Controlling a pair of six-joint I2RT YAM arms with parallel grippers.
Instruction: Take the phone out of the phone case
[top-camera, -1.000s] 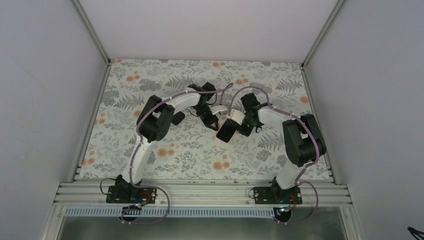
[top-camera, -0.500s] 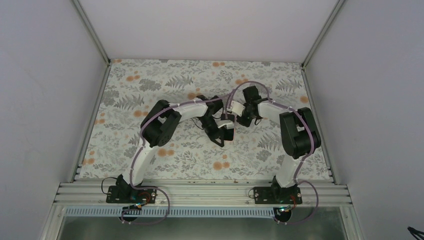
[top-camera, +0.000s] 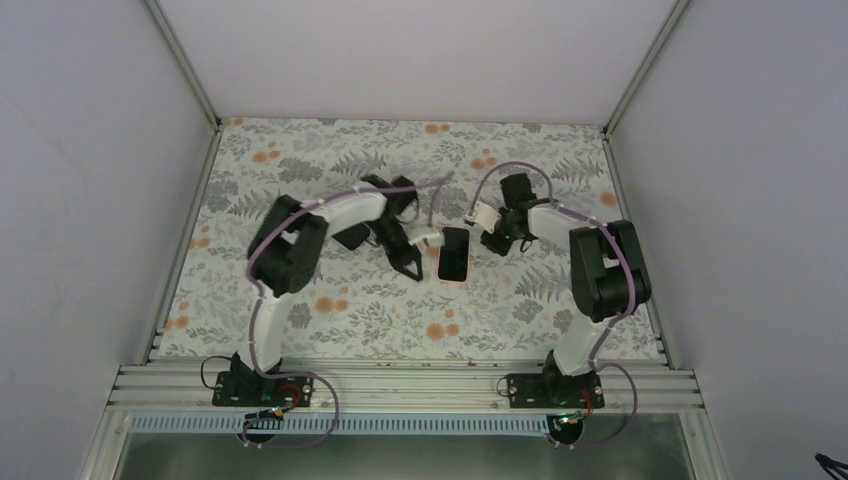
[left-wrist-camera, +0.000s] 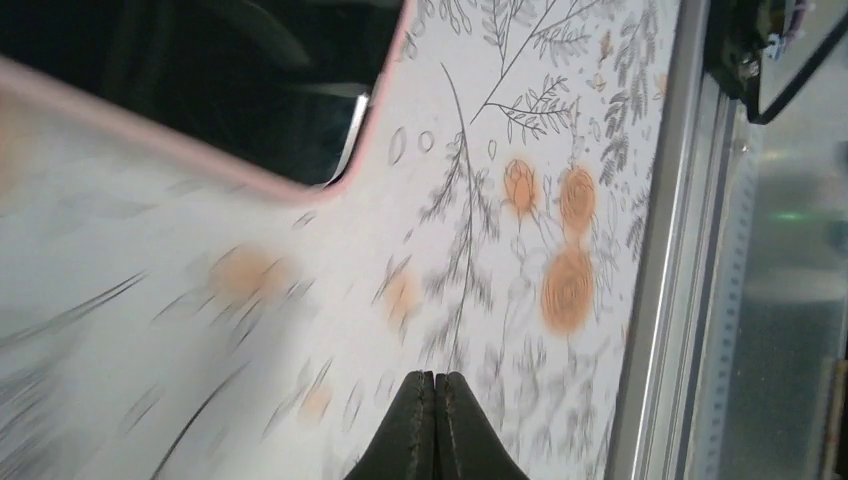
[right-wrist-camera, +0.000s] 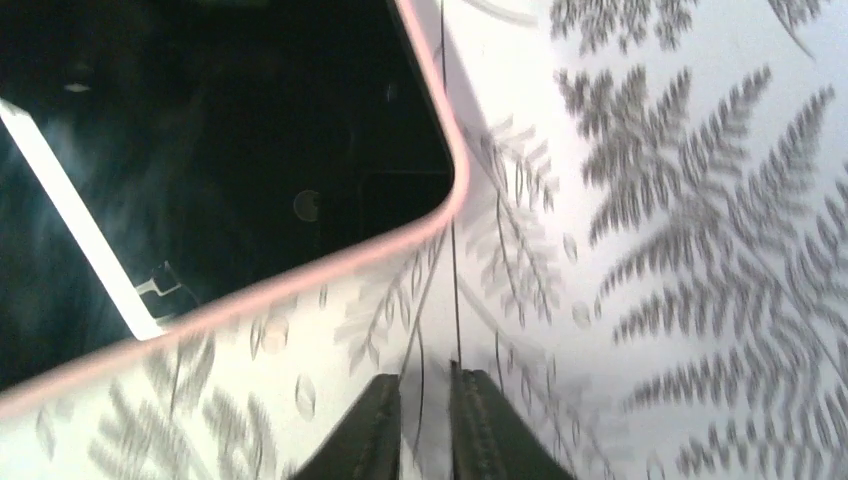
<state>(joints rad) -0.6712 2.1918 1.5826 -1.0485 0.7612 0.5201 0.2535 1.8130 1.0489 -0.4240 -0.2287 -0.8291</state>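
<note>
The phone (top-camera: 454, 254), black screen up, lies flat in its pink case on the floral table between my two grippers. My left gripper (top-camera: 411, 268) is just left of it, shut and empty, its tips (left-wrist-camera: 436, 378) above bare cloth. The left wrist view shows the phone (left-wrist-camera: 200, 80) and the pink case rim (left-wrist-camera: 150, 135) at its top left. My right gripper (top-camera: 494, 241) is just right of the phone's far end, with a narrow empty gap between its tips (right-wrist-camera: 424, 385). The right wrist view shows the phone (right-wrist-camera: 200, 150) and a case corner (right-wrist-camera: 455, 185) ahead, apart from the fingers.
The floral cloth (top-camera: 300, 160) covers the whole table. White walls enclose it at the left, back and right. An aluminium rail (top-camera: 400, 385) runs along the near edge and also shows in the left wrist view (left-wrist-camera: 660, 250).
The phone lay at an angle between both grippers; now it lies nearly straight on the table. The left gripper has moved off to the left and the right gripper to the right.
</note>
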